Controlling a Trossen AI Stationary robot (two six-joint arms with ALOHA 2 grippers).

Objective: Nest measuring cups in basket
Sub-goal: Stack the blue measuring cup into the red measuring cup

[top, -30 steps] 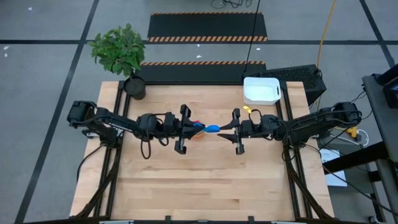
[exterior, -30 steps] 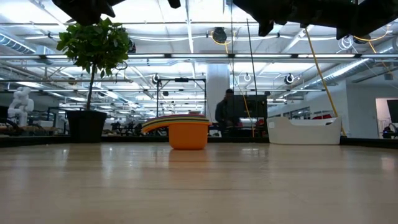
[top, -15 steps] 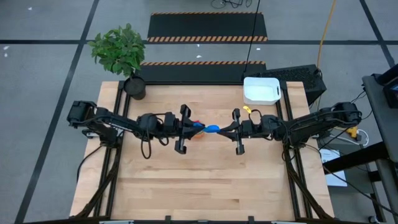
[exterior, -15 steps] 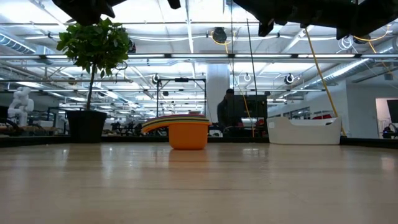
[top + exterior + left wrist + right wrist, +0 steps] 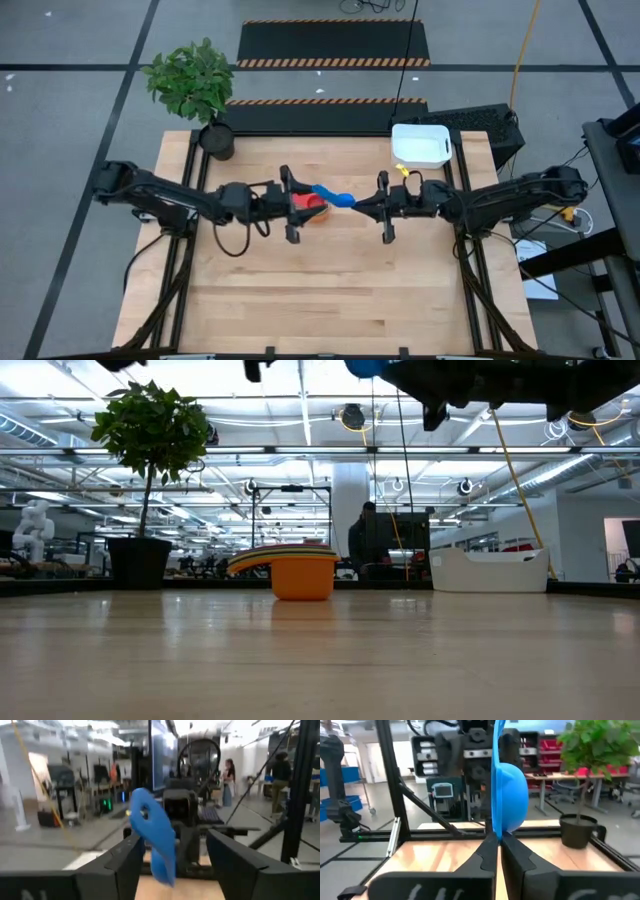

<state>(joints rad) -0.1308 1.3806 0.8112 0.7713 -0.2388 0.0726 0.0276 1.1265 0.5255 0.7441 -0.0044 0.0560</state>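
Arms level — right gripper (image 5: 358,204) pinching blue cup (image 5: 333,195).

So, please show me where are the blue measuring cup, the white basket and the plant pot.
blue measuring cup (image 5: 512,800): right wrist view, on its bowl.
white basket (image 5: 420,146): high view, on its floor.
plant pot (image 5: 139,562): low view, on its dark wall.

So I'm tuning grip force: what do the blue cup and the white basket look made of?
Blue measuring cup: likely plastic, smooth with a soft sheen, thin moulded rim. White basket: probably plastic too, uniform white, rounded moulded corners. Neither is certain from looks alone.
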